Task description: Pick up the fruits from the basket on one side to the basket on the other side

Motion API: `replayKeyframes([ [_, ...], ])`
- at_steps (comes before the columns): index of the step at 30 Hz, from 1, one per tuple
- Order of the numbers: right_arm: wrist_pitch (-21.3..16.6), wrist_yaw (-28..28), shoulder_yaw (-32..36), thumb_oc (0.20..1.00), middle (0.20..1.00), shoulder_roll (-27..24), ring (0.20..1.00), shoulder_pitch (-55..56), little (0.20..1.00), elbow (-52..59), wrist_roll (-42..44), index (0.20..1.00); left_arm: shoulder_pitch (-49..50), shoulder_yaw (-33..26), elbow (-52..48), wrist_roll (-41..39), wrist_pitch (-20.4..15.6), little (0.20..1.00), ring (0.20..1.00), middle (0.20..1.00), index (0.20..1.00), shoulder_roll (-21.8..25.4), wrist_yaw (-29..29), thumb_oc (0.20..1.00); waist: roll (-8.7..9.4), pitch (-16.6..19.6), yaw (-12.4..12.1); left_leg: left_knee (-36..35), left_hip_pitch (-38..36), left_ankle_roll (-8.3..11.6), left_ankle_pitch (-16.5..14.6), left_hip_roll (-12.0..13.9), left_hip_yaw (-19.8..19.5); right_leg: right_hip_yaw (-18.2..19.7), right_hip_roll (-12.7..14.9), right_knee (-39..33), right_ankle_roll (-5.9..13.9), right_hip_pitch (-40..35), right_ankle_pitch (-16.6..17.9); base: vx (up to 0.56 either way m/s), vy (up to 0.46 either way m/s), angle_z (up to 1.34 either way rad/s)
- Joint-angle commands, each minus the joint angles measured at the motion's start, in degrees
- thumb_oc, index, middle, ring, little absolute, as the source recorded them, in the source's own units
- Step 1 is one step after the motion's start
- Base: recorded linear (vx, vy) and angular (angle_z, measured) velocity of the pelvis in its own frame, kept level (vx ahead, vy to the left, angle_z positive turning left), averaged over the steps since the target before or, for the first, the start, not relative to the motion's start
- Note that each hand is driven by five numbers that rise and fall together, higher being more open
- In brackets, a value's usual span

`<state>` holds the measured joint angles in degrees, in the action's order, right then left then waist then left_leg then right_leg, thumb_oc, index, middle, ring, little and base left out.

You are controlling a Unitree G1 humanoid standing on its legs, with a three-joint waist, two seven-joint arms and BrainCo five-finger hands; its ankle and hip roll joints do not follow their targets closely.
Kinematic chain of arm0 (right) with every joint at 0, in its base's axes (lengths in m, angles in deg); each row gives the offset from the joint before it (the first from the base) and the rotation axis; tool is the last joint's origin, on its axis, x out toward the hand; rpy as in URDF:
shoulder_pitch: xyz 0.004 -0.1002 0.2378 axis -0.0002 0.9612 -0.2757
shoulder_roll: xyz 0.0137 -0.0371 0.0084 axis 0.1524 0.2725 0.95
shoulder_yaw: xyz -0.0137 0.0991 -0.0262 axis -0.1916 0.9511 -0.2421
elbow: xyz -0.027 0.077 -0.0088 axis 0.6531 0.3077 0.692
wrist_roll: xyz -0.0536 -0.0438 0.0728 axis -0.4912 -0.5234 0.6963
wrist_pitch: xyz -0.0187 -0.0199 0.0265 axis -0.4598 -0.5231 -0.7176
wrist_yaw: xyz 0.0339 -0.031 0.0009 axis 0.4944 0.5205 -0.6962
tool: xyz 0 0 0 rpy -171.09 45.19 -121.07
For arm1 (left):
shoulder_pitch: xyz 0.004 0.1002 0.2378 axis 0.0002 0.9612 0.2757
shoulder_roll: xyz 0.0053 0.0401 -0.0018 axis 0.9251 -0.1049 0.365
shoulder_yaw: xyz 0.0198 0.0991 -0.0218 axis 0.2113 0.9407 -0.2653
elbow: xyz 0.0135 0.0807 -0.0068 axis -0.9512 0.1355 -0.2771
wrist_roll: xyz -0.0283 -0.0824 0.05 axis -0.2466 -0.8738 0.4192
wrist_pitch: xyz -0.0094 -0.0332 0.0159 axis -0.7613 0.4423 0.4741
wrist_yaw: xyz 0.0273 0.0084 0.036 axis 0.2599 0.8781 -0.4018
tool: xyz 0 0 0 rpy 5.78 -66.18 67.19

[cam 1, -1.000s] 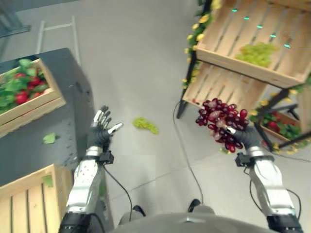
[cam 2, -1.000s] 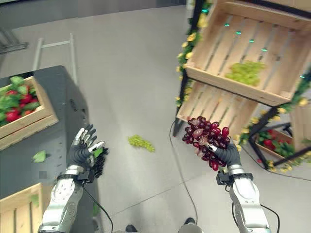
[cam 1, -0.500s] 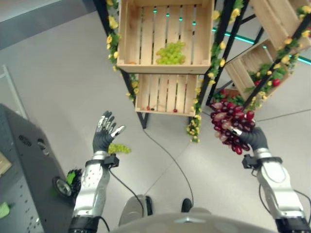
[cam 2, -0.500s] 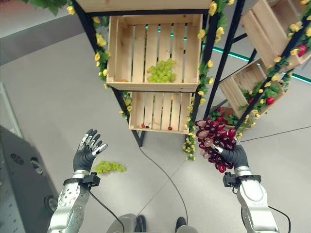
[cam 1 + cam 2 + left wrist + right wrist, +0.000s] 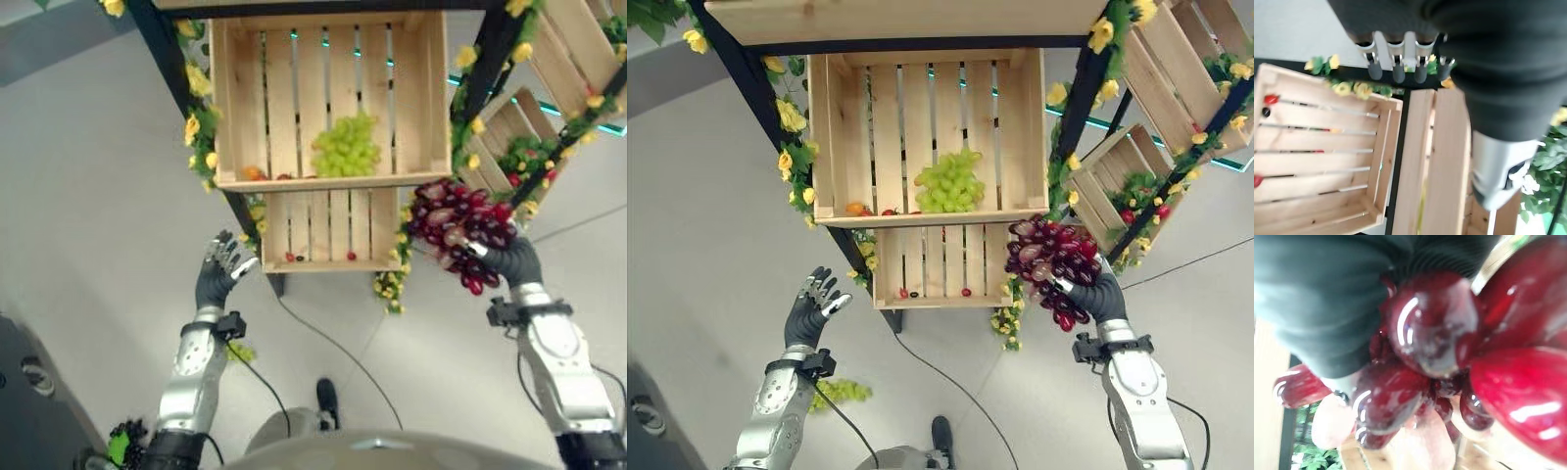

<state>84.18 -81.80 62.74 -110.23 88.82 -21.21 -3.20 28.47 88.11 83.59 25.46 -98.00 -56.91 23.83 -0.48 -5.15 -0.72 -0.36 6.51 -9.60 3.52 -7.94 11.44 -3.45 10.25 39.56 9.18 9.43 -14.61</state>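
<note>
Gripping red grape bunch (image 5: 1050, 264), right hand (image 5: 1100, 299) fingers curled round; left hand (image 5: 811, 308) fingers spread, empty.

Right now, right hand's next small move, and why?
Probably carry the red grapes up and left over the upper crate. The right hand is shut on the bunch beside the crate's front right corner, below its rim; green grapes already lie inside.

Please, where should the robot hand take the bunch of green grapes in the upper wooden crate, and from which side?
Probably from the crate's open front, over its low front edge, closing round the top of the green grapes. The bunch lies heaped on the slats of the upper crate, against the front edge, with walls on the other sides.
</note>
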Motion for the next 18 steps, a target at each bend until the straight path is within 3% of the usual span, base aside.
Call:
replayKeyframes([
  [1,-5.1,-0.8,0.7,0.200,0.200,-0.8,0.200,-7.5,0.200,2.0,0.7,0.200,-2.7,0.8,-2.9,1.3,-1.9,1.000,1.000,1.000,1.000,1.0,-1.1,1.000,-1.13,-1.0,1.3,-3.0,-1.7,8.17,0.4,4.6,0.4,-4.1,-0.4,-8.5,-1.80,2.6,9.0,0.11,0.014,0.34],
  [2,-4.7,-0.9,-1.0,0.200,0.200,-0.6,0.200,-10.1,0.200,2.3,1.1,0.200,-3.6,0.6,-2.6,0.8,-2.0,1.000,1.000,1.000,1.000,1.0,-1.7,1.000,-1.08,-1.2,0.8,-3.8,-3.0,9.05,-0.6,4.9,0.5,-8.2,3.7,-17.9,-1.76,2.1,9.0,0.16,-0.024,0.52],
  [3,-4.8,-0.8,-1.5,0.200,0.200,-1.0,0.200,-11.2,0.200,2.3,1.8,0.200,-3.6,0.5,-2.7,0.5,-2.1,1.000,1.000,1.000,1.000,0.9,-1.8,1.000,-0.48,-1.1,0.6,-4.0,-3.5,9.38,-1.0,4.6,0.7,-9.2,4.4,-23.2,-1.31,2.9,10.8,0.14,-0.064,0.53],
  [4,-4.8,-0.7,-1.6,0.200,0.200,-1.0,0.200,-11.4,0.200,2.2,1.8,0.200,-3.6,0.5,-2.7,0.5,-2.1,1.000,1.000,1.000,1.000,0.9,-1.8,1.000,-0.76,-1.2,0.7,-4.0,-3.6,9.42,-1.1,4.8,0.6,-9.6,4.0,-24.6,-1.29,2.0,11.5,0.17,-0.134,-0.03],
  [5,-5.0,-1.2,-3.2,0.200,0.200,-1.9,0.200,-13.7,0.200,1.8,2.5,0.200,-3.5,0.7,-2.4,0.3,-1.8,1.000,1.000,1.000,1.000,1.1,-2.0,1.000,0.61,-1.8,0.8,-4.0,-5.0,9.66,-2.4,3.8,-0.3,-8.8,2.8,-36.0,0.32,3.0,16.9,0.20,-0.122,-0.16],
  [6,-5.4,-1.7,-2.3,0.200,0.200,-2.5,0.200,-14.4,0.200,2.0,1.9,0.200,-3.1,0.4,-2.8,0.9,-1.8,1.000,1.000,1.000,1.000,1.2,-2.0,1.000,1.15,-1.7,0.8,-4.4,-6.0,9.74,-3.0,3.4,-0.3,-8.0,2.8,-41.7,1.59,3.1,20.0,0.25,-0.140,-0.19],
  [7,-3.6,-0.8,-3.7,0.200,0.200,-2.4,0.200,-13.8,0.200,2.7,1.3,0.200,-2.0,0.5,-2.6,0.7,-1.6,1.000,1.000,1.000,1.000,1.1,-1.7,1.000,1.39,-1.1,0.4,-4.2,-6.3,10.00,-3.7,3.6,-0.2,-8.2,4.5,-40.1,2.14,0.9,20.4,0.12,-0.040,0.07],
  [8,-3.5,-0.8,-3.8,0.200,0.200,-2.3,0.200,-13.7,0.200,2.8,1.3,0.200,-2.0,0.5,-2.7,0.7,-1.6,1.000,1.000,1.000,1.000,1.1,-1.7,1.000,1.51,-1.0,0.4,-4.2,-6.2,9.94,-3.5,3.4,-0.2,-8.2,4.7,-40.1,2.15,1.0,20.6,0.19,-0.061,0.39],
  [9,-3.5,0.4,-7.1,0.200,0.200,-2.3,0.200,-16.8,0.200,4.3,2.3,0.200,-1.3,1.4,-2.0,0.7,-1.5,1.000,1.000,1.000,1.000,1.0,-1.4,1.000,2.71,0.1,-0.3,-4.3,-7.0,9.94,-3.9,3.4,0.2,-8.4,4.0,-38.6,2.05,0.7,22.0,0.13,-0.046,0.36],
  [18,-1.7,-0.7,-11.4,0.200,0.200,-6.1,0.200,-26.9,0.200,4.1,5.4,0.200,-1.7,4.7,-1.5,0.0,0.5,1.000,1.000,1.000,1.000,0.2,-0.9,1.000,2.58,3.4,-1.1,-4.6,-7.0,10.45,-4.7,3.7,-0.6,-10.9,2.7,-43.9,1.72,-4.4,21.5,0.12,-0.043,0.05],
])
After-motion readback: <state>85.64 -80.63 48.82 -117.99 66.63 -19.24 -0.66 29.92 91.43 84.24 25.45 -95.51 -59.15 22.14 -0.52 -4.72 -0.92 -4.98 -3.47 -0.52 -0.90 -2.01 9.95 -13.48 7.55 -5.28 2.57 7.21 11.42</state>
